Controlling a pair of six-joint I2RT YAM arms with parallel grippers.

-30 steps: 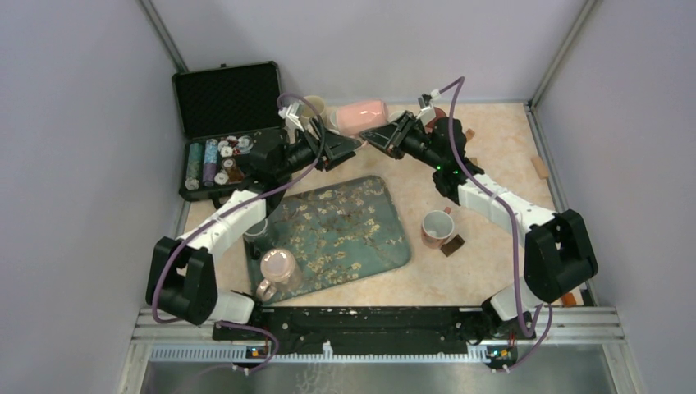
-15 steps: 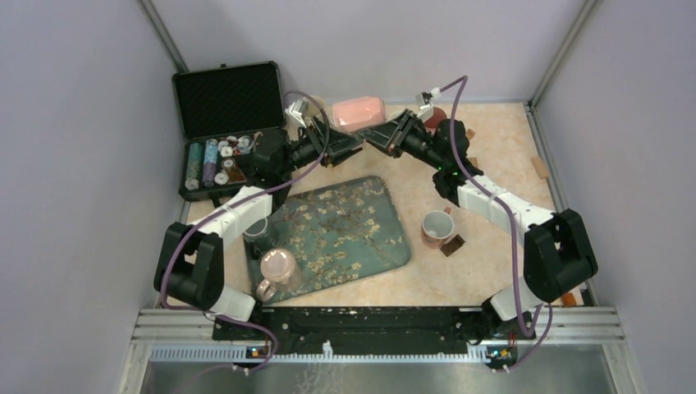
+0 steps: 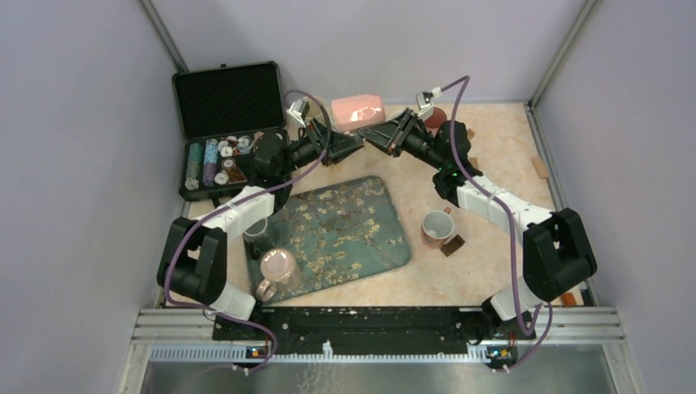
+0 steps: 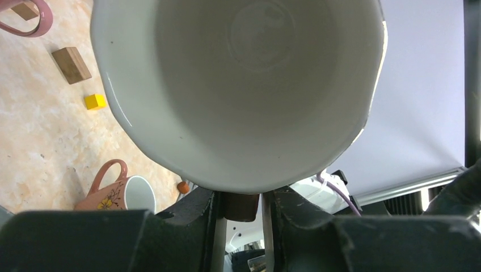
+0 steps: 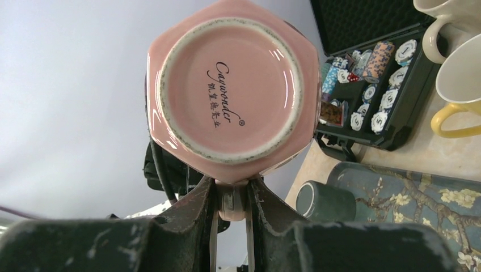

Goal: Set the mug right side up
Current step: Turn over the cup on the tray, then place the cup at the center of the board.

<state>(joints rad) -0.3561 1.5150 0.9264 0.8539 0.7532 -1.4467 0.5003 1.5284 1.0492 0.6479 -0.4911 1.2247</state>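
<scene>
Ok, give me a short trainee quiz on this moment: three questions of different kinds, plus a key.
1. Which wrist view shows the pink mug from its base? A: left wrist. B: right wrist.
2. True or false: the mug is held off the table between the left gripper and the right gripper.
3. Fill in: the mug's inside is coloured ____.
Key: 1 B; 2 true; 3 white.

The only legible writing is a maker's stamp in the middle of the pink mug's (image 5: 227, 93) base: a dark script brand name reading roughly "Caywonder", with a ® sign after it. Beneath it runs a line of small Chinese characters, too fine to read. Markings on the poker chips (image 5: 379, 119) in the black case (image 5: 363, 22) are too small to make out.
</scene>
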